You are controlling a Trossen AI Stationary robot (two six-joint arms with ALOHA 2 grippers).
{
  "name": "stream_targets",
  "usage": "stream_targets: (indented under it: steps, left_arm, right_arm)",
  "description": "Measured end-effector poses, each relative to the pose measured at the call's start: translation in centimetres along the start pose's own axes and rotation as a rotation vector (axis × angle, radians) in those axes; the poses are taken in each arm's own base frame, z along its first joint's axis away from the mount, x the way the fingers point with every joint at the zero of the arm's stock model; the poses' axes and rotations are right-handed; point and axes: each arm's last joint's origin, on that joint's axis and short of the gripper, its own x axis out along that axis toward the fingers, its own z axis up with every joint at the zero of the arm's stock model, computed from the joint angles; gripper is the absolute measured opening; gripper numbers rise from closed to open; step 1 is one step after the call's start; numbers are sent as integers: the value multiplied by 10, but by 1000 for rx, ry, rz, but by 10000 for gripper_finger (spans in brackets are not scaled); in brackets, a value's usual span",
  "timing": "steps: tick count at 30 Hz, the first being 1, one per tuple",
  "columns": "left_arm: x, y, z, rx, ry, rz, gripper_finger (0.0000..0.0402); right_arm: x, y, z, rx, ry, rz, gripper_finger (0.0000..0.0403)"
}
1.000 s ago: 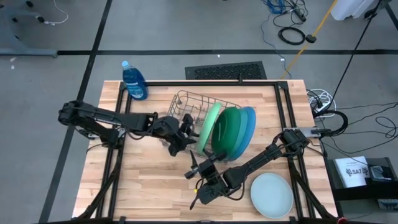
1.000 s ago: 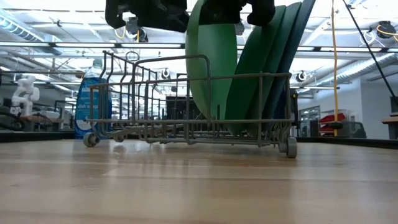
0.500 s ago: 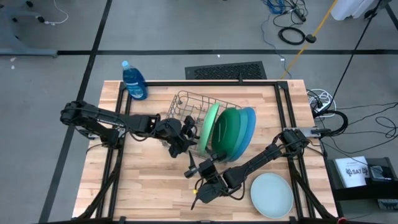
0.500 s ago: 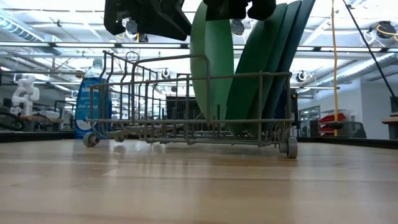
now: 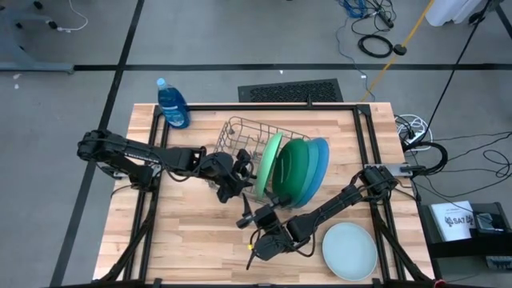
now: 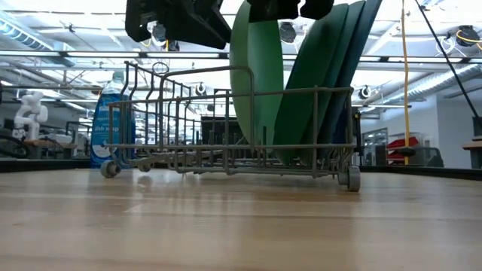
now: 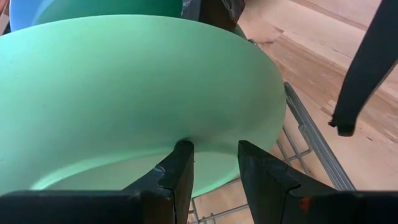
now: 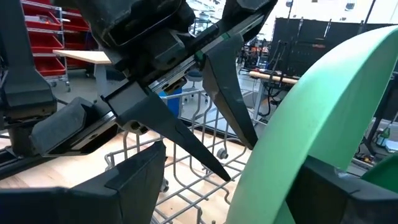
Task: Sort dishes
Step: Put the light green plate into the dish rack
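Observation:
A light green plate (image 5: 270, 164) stands on edge in the grey wire rack (image 5: 240, 136), its lower rim (image 6: 260, 143) between the wires. A dark green plate (image 5: 294, 170) and a blue plate (image 5: 320, 156) stand right behind it. A pale mint plate (image 5: 349, 250) lies flat on the table at the near right. My left gripper (image 5: 244, 172) is open, its fingertips at the light green plate's left face (image 7: 124, 93). My right gripper (image 5: 258, 210) is open at the plate's near rim (image 8: 311, 106), one finger on each side of it. My left gripper comes at the light green plate slanting down from the table's left. Both fingertips (image 7: 182, 149) end at the plate's rim (image 7: 211, 138), on the face turned away from the other plates. I cannot tell whether they touch it.
A blue plastic bottle (image 5: 172, 104) stands at the table's far left corner. The rack's left half (image 6: 173, 113) holds no plates. Bare wood lies along the near edge (image 5: 192, 248).
My right gripper has opened and let go of the light green plate's rim. The plate has tipped a little more upright, toward the other plates, with its lower rim staying in the rack.

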Motion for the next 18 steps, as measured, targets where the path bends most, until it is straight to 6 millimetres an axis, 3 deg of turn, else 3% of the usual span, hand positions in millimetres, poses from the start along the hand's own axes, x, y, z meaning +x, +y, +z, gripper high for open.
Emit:
stream_targets:
  steps: [18]
  left_arm:
    - [1,0,-2,0,17,6,127]
  right_arm:
    - [-5,3,13,-535,-3,20,283]
